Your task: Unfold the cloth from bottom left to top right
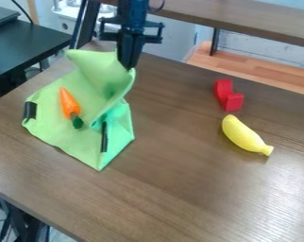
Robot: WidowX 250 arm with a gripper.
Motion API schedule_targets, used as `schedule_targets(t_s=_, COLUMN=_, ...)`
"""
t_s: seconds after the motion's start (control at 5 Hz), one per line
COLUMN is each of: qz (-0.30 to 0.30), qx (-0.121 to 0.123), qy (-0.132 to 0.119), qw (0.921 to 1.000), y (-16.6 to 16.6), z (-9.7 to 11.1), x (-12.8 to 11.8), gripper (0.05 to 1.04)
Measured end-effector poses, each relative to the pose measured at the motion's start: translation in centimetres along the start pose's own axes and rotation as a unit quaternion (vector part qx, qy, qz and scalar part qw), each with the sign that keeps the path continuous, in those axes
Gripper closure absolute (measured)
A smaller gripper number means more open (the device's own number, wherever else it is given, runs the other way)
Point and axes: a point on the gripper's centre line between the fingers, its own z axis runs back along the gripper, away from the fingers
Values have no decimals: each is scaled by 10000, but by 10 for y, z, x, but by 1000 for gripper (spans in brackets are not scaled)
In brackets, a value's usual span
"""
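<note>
At ten o'clock on the table (180, 189), the green cloth (85, 144) runs roughly twelve to six, one corner pointing to six. It is creased, its raised upper part pinched in the closed gripper (128, 67). Bare wood separates it from the banana (245, 135), at three.

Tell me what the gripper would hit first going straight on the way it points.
The raised fold of the green cloth, right at the gripper. Beyond that, probably more cloth, then the table, though depth is unclear.
</note>
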Motion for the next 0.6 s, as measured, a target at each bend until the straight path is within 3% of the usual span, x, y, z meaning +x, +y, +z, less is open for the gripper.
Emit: schedule_targets(t_s=0.6, qz=274, qx=16, qy=176, qw=9995, y=-52, z=-1, x=0, gripper=1033)
